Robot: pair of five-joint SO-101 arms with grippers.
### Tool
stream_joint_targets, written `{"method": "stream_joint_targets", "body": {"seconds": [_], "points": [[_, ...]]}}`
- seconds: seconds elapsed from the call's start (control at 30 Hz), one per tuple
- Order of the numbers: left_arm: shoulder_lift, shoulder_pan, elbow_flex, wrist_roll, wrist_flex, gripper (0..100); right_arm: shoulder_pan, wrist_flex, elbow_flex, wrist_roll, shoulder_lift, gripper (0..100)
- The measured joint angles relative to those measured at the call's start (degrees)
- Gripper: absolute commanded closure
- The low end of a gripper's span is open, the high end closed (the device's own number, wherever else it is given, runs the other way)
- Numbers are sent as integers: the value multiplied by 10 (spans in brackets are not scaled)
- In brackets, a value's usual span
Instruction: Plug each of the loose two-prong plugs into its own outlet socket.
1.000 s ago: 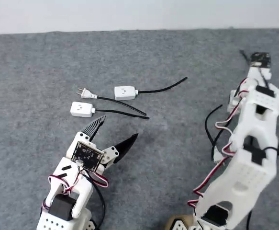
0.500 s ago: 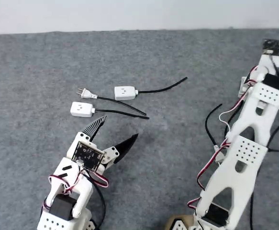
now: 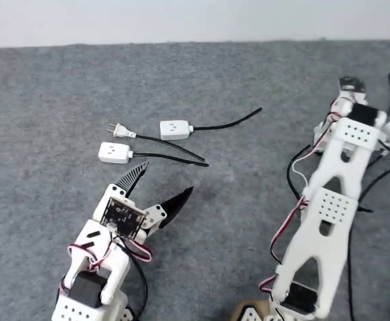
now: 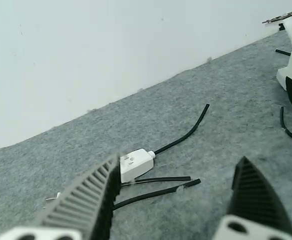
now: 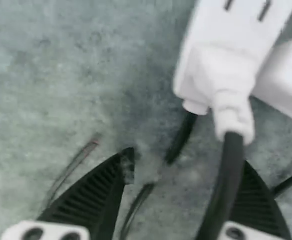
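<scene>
Nearest, spread wide above the grey felt (image 3: 248,221): left gripper (image 3: 168,177), just short of a white outlet socket (image 3: 114,152). Just beyond, a loose two-prong plug (image 3: 119,130) and a second socket (image 3: 175,129). Far right, right gripper (image 5: 186,160) likewise spread, close to a third socket (image 5: 231,50).

We see grey flecked mat (image 3: 47,87). Ahead of black ribbed jaws of left gripper (image 3: 168,176): white sockets (image 3: 175,129), black cords (image 3: 228,122). Arms (image 3: 335,200) white.

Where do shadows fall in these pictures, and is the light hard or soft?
High view: soft, even light, faint shadow beside the left pincer. Right wrist view: darker shadow on the carpet under the white socket. No glare anywhere.
</scene>
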Motion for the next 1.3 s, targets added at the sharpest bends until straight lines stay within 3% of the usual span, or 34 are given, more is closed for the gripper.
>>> {"method": "stream_joint_targets", "body": {"seconds": [0.23, 0.5, 0.93, 1.3], "points": [[0, 0, 0, 0, 0, 651, -19, 1, 0, -6, -76, 715], [0, 0, 0, 0, 0, 651, -24, 1, 38, -7, -172, 864], [0, 0, 0, 0, 0, 651, -126, 1, 523, -9, -528, 830], [0, 0, 0, 0, -4, 651, -142, 1, 716, -9, -717, 829]]}}
